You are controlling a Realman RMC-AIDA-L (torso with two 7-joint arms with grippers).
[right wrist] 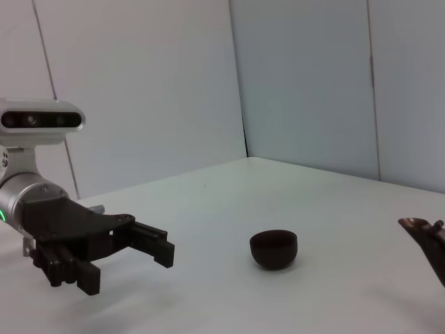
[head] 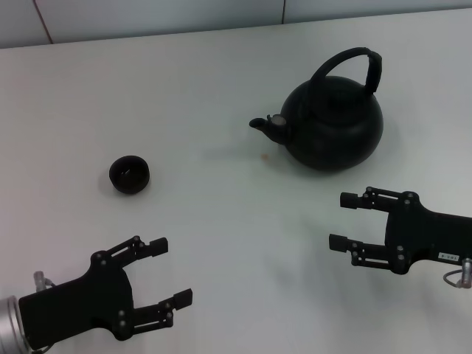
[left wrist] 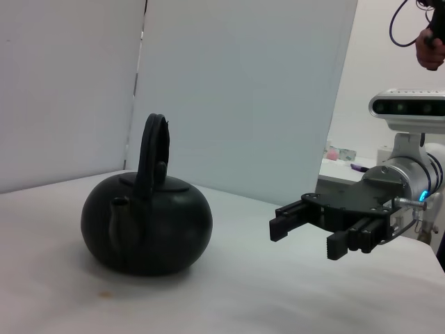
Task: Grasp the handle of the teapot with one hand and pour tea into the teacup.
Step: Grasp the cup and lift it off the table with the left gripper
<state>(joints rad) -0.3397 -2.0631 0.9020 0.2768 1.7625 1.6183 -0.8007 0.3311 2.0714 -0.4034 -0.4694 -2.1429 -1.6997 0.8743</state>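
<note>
The matte-black teapot (head: 332, 125) stands at the back right of the white table, spout pointing left, its arched handle (head: 346, 63) upright over it. It also shows in the left wrist view (left wrist: 146, 226). The small black teacup (head: 130, 174) sits apart at the left and also shows in the right wrist view (right wrist: 274, 248). My right gripper (head: 341, 220) is open and empty, in front of the teapot and clear of it. My left gripper (head: 173, 271) is open and empty, in front of the teacup near the table's front.
The white table (head: 236, 221) meets pale wall panels at the back. A small brownish spot (head: 263, 155) lies on the table beside the teapot's spout (right wrist: 424, 233). Each wrist view shows the other arm's gripper farther off.
</note>
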